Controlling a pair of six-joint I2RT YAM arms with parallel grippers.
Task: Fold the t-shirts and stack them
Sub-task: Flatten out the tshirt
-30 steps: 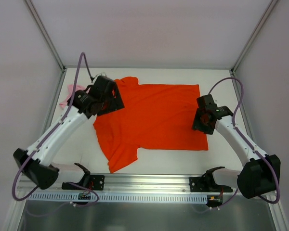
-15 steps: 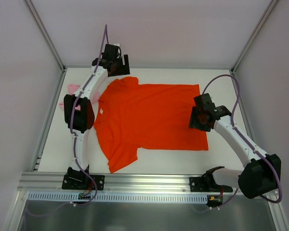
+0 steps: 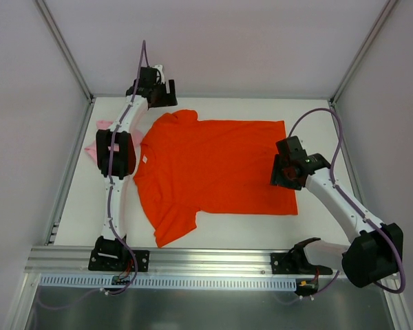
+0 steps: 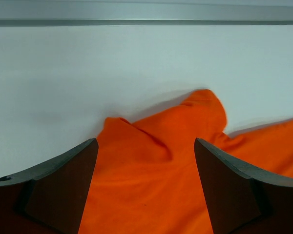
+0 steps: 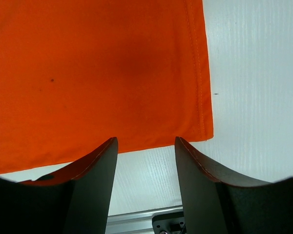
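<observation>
Bright, even light; soft shadows, sharp focus

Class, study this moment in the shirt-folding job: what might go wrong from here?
1. The far sleeve of the bright orange-red cloth t-shirt lies bunched below the open left tool; a pinch there may catch uneven layers and skew the fold.
2. The open right tool hangs over the hem corner; it may grab little cloth and slip.
3. The pale pink cloth t-shirt is partly hidden by the left arm, which may drag it.
</observation>
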